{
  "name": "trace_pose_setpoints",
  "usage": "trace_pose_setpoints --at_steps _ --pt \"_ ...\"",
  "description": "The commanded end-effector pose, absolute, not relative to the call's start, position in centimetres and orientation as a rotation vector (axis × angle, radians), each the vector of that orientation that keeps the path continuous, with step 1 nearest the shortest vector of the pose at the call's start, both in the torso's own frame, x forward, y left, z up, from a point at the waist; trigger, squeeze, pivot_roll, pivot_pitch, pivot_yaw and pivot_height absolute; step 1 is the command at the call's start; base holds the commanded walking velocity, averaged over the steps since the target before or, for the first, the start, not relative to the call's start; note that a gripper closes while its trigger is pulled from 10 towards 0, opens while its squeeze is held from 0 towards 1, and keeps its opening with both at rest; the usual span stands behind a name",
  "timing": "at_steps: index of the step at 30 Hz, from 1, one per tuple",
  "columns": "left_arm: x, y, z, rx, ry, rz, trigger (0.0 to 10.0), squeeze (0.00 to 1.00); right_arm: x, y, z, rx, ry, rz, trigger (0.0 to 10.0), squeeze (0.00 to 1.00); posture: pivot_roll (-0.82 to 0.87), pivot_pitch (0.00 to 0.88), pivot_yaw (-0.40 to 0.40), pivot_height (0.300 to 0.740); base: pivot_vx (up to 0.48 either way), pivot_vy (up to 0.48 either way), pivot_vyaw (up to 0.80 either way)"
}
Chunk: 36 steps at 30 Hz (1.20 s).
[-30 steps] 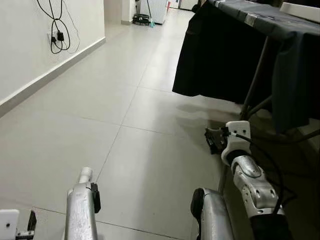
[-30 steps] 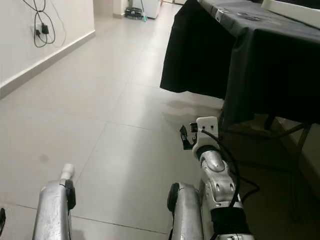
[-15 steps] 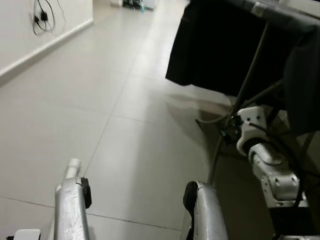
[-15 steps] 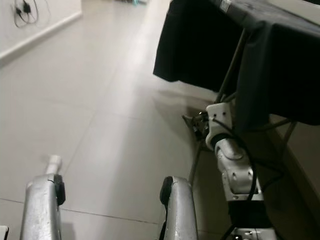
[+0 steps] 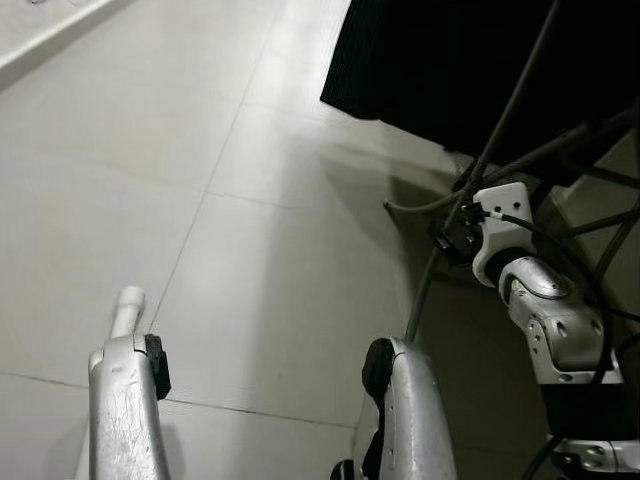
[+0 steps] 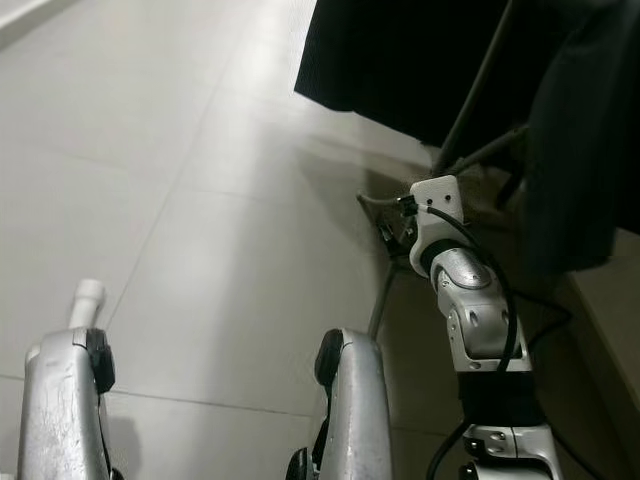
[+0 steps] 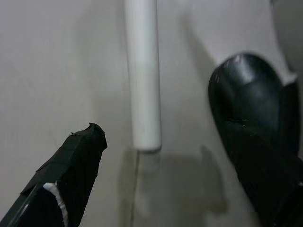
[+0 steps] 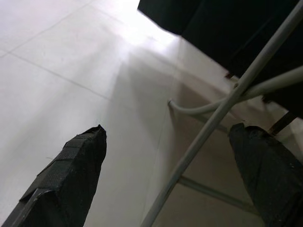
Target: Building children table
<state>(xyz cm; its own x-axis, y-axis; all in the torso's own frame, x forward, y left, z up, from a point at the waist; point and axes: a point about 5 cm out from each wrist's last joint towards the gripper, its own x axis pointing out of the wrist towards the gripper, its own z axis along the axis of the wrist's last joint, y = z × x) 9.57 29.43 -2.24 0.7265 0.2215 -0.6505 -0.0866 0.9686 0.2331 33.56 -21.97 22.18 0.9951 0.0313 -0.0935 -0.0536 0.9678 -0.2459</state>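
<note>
Left eye view, floor: pale grey tiled floor (image 5: 250, 260) with thin grout lines, running from the near edge to the far left.
Left eye view, cloth: a black cloth (image 5: 440, 60) hangs down at the far right, its lower edge above the tiles.
Left eye view, frame: grey metal table legs (image 5: 480, 170) slant down under the cloth, with a curved foot resting on the floor.
Left eye view, right arm: the silver right arm (image 5: 545, 320) reaches forward at the right, its white wrist block just beside the metal legs. From here I cannot tell how its fingers stand.
Left eye view, robot legs: two silver limbs (image 5: 415, 420) rise from the near edge, one left, one centre.
Right eye view: same scene; the right arm's white wrist block (image 6: 437, 205) sits close to the slanted leg, the cloth far right above it.
Left wrist view, left gripper: the left gripper (image 7: 165, 142) points down at the floor, its two black fingers (image 7: 75, 165) spread wide apart and holding nothing.
Left wrist view, tube: a white round tube (image 7: 142, 75) shows between the fingers, ending above a grout line; neither finger touches it. Whether it is a table part I cannot tell.
Right wrist view, right gripper: the right gripper (image 8: 165, 170) has its fingers (image 8: 71, 175) wide apart, empty.
Right wrist view, leg: a slanted grey metal leg (image 8: 213, 123) runs between the fingers, touching neither; the cloth hangs beyond it.
</note>
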Motion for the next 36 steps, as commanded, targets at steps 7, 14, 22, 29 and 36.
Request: trace_pose_setpoints --at_steps 7,14,22,29,36 --pt "7.5 30.4 -2.7 0.214 0.809 0.144 10.0 0.00 32.3 -23.4 22.0 -0.242 0.132 0.009 10.0 0.00 -0.27 0.356 -0.214 0.300 0.000 0.000 0.00" --pt "7.6 32.7 -2.1 0.255 0.816 0.156 10.0 0.00 32.3 -23.1 22.2 -0.239 0.136 0.020 10.0 0.00 -0.29 0.411 -0.215 0.300 0.000 0.000 0.00" --pt "8.5 34.8 -1.5 0.302 0.798 0.192 10.0 0.00 32.1 -22.7 23.1 -0.267 0.094 0.032 10.0 0.00 -0.30 0.483 -0.221 0.300 0.000 0.000 0.00" --pt "9.5 34.6 -1.6 0.293 0.769 0.180 10.0 0.00 31.7 -22.1 23.6 -0.290 0.069 0.050 10.0 0.00 -0.33 0.503 -0.229 0.300 0.000 0.000 0.00" --pt "12.1 33.3 -2.2 0.196 0.695 0.141 10.0 0.00 31.0 -21.8 24.4 -0.332 0.024 0.074 10.0 0.00 -0.36 0.511 -0.237 0.300 0.000 0.000 0.00"
